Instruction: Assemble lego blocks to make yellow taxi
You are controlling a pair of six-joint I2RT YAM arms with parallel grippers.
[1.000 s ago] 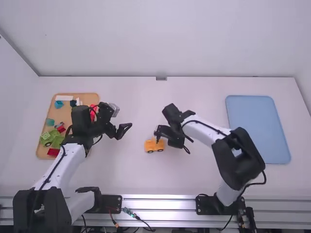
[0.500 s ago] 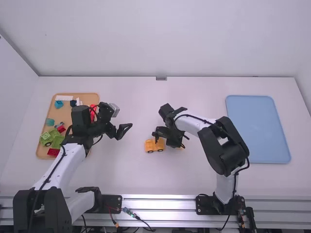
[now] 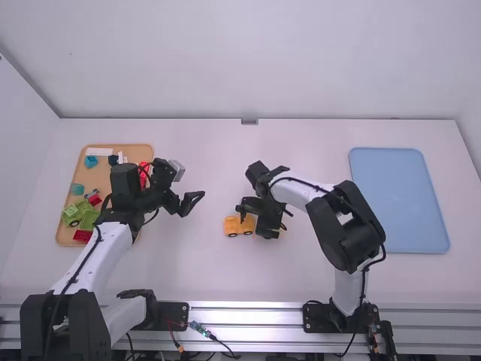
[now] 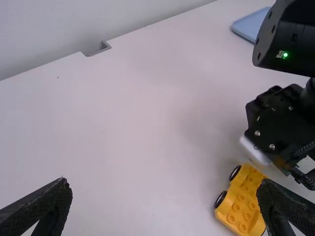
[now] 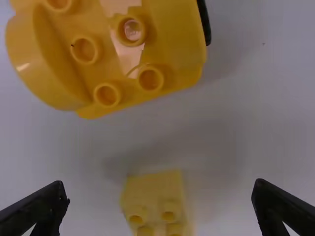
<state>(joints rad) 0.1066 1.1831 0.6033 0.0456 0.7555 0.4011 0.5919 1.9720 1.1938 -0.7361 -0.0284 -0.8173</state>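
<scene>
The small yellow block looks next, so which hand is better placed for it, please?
Right hand, probably: it is open over the block, whereas the left hand is beyond the car.

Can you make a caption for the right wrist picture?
Open jaws near a little yellow block, with a bigger yellow wheeled piece nearby.

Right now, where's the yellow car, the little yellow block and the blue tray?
Yellow car (image 4: 241,205), left wrist view: its studded top.
Little yellow block (image 5: 168,215), right wrist view: a stud.
Blue tray (image 3: 398,199), high view: its bare middle.
</scene>
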